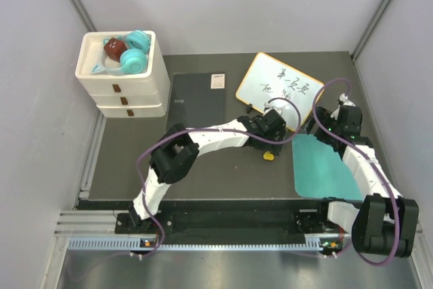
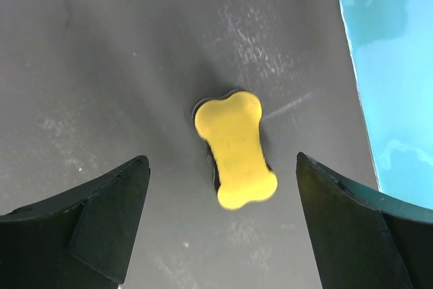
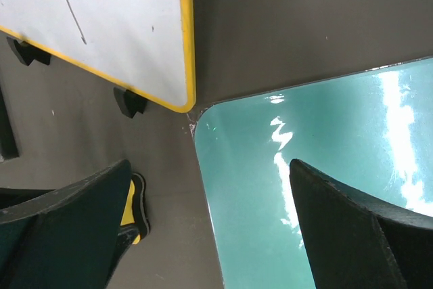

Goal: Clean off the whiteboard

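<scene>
Pale walls [image 1: 223,5], dk grey tabletop [image 1: 135,160]

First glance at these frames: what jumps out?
The whiteboard, at the far side of the table right of centre, carries dark handwriting. A yellow bone-shaped block, likely the eraser, lies flat on the grey tabletop between the open fingers of the left gripper, untouched. A shiny teal mat lies near right, its corner almost meeting the whiteboard's, with the open right gripper above that spot.

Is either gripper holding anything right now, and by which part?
Nothing is held. The left gripper is open above the yellow bone-shaped eraser, its fingers apart from it; the right gripper is open over the teal mat.
</scene>
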Tool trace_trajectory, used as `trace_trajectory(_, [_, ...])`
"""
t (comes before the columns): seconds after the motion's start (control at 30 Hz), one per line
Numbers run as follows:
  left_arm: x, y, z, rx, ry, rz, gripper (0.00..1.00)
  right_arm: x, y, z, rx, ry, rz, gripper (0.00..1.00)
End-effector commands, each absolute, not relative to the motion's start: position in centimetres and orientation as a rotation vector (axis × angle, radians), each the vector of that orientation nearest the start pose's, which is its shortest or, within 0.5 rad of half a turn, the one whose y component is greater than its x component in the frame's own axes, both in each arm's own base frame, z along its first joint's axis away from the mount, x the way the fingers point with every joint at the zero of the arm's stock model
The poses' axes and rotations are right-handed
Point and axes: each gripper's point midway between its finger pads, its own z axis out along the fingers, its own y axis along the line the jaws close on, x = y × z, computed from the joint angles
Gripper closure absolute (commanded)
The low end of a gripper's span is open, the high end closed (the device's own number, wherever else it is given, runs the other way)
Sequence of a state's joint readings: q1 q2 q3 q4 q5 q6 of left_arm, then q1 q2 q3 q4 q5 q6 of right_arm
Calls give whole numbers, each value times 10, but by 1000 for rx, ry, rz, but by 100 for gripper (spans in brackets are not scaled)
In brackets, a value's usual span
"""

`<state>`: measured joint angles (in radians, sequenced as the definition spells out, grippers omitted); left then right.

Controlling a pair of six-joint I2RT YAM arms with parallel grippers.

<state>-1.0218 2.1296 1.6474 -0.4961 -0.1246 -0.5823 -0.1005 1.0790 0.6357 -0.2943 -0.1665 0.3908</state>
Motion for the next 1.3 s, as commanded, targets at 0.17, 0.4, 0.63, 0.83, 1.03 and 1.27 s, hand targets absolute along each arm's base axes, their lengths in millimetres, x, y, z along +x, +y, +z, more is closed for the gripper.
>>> trace_trajectory(0.17, [275,-454,42,465,2488,-288,12,317,9,122,498,2189,442,1])
trace_trajectory(0.4, [278,-446,37,452,2481,-237,27,316,12,121,485,2193,463,1])
trace_trajectory(0.63, [285,-441,43,429,2446,-200,31,313,14,116,490,2206,474,1])
trace_trajectory(0.83, [289,-445,44,444,2423,-209,46,313,13,116,488,2206,469,1])
trace_trajectory(1.03, [288,-446,38,464,2427,-206,52,312,15,113,484,2219,476,1])
trace_trajectory(1.27, [290,-437,32,503,2420,-141,87,311,16,110,472,2223,481,1])
